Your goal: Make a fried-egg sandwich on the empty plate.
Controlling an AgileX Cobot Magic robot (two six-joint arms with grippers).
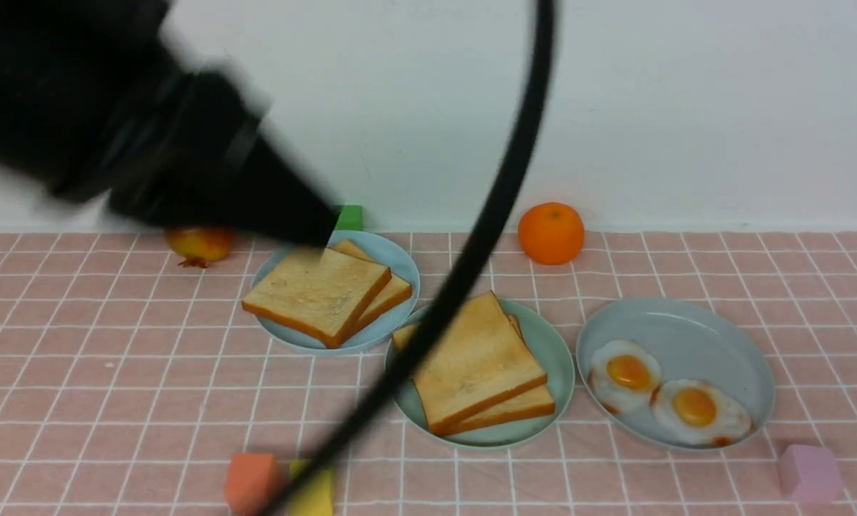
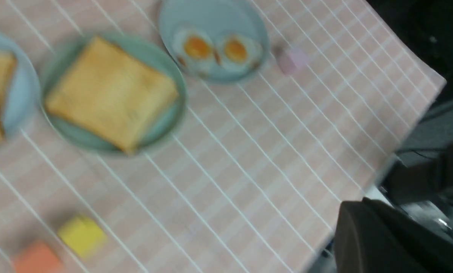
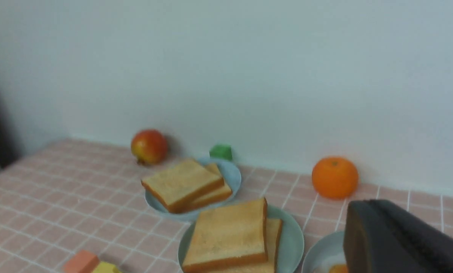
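Observation:
Two golden-brown toast slices (image 1: 475,362) lie stacked, slightly askew, on the mint-green plate (image 1: 559,358) in the middle of the cloth. Whether an egg lies between them does not show. The left wrist view shows the same stack (image 2: 109,91) on that plate (image 2: 160,62), and in the right wrist view the stack (image 3: 226,235) rests on the plate (image 3: 292,239). My left gripper (image 1: 321,228) is blurred and raised above the back left plate; its dark fingers (image 2: 357,206) are pressed together and hold nothing. My right gripper (image 3: 363,206) is shut and empty, up in front of the egg plate.
A pale blue plate (image 1: 400,259) behind holds two more toast slices. At the right, a grey-blue plate (image 1: 686,322) holds two fried eggs (image 1: 625,373). An orange (image 1: 551,233), a red-yellow fruit (image 1: 199,244), coloured blocks (image 1: 251,481) and a black cable (image 1: 471,251) surround them.

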